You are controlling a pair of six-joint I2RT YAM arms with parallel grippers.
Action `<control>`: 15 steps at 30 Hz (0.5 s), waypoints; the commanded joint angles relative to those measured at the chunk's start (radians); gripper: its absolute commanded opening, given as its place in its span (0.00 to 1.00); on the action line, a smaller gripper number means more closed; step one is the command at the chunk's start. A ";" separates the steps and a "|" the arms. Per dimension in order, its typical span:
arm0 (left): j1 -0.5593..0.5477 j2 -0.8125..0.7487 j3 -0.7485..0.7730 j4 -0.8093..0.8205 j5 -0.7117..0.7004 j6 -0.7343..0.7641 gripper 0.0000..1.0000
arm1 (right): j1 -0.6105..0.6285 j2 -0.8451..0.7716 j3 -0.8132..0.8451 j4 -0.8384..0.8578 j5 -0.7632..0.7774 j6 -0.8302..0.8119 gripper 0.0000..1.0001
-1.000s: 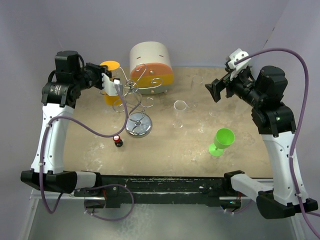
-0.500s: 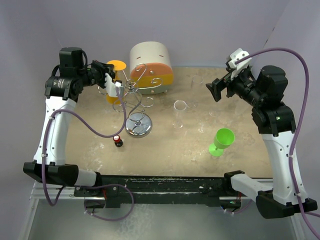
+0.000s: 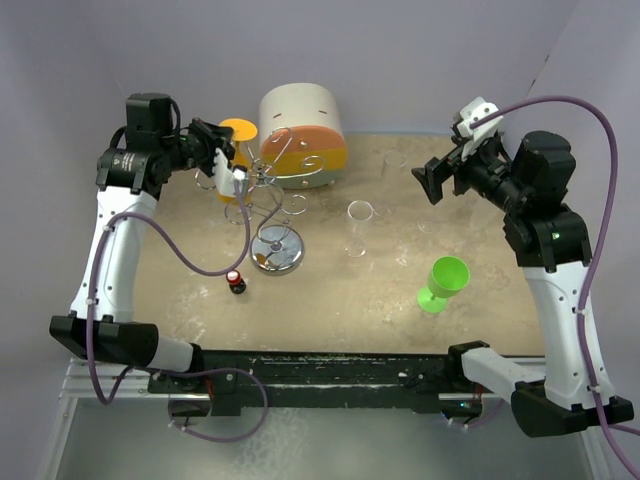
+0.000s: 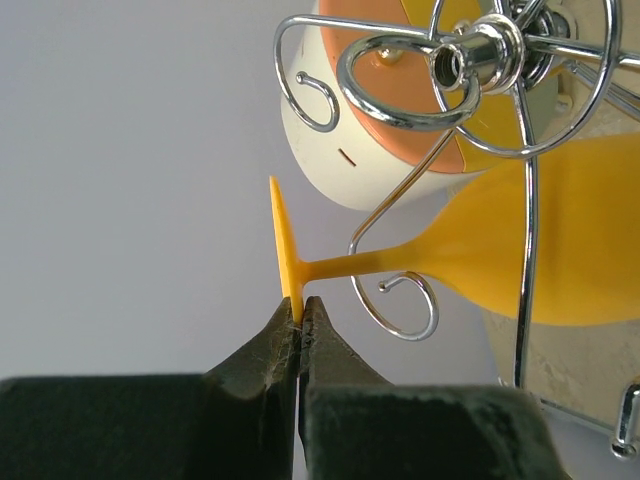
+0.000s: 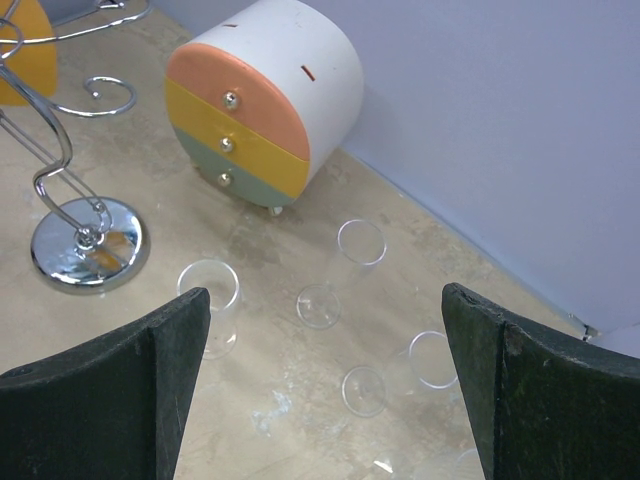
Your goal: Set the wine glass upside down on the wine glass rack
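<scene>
Over the sandy tabletop [image 3: 340,300], my left gripper [image 4: 300,312] is pinched tight on the foot rim of the orange wine glass [image 4: 540,250], its stem crossing a curled arm of the wine glass rack [image 4: 472,58], while my right gripper [image 5: 325,300] hangs spread wide, holding nothing.

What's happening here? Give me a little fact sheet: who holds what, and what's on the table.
Left gripper: shut on the foot of the orange glass
Orange glass: off the table, its stem crossing a scroll arm of the rack
Rack: upright, in front of the drum
Right gripper: open, empty, above the table
Also on the table: green glass, clear glasses, small red-capped bottle
</scene>
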 commanded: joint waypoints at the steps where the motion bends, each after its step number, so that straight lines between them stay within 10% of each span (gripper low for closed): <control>1: -0.004 0.007 0.043 0.051 0.022 0.059 0.00 | -0.009 -0.008 0.003 0.030 -0.031 -0.007 1.00; 15: -0.007 0.008 -0.031 0.185 -0.083 0.004 0.01 | -0.019 -0.012 -0.010 0.037 -0.043 -0.005 1.00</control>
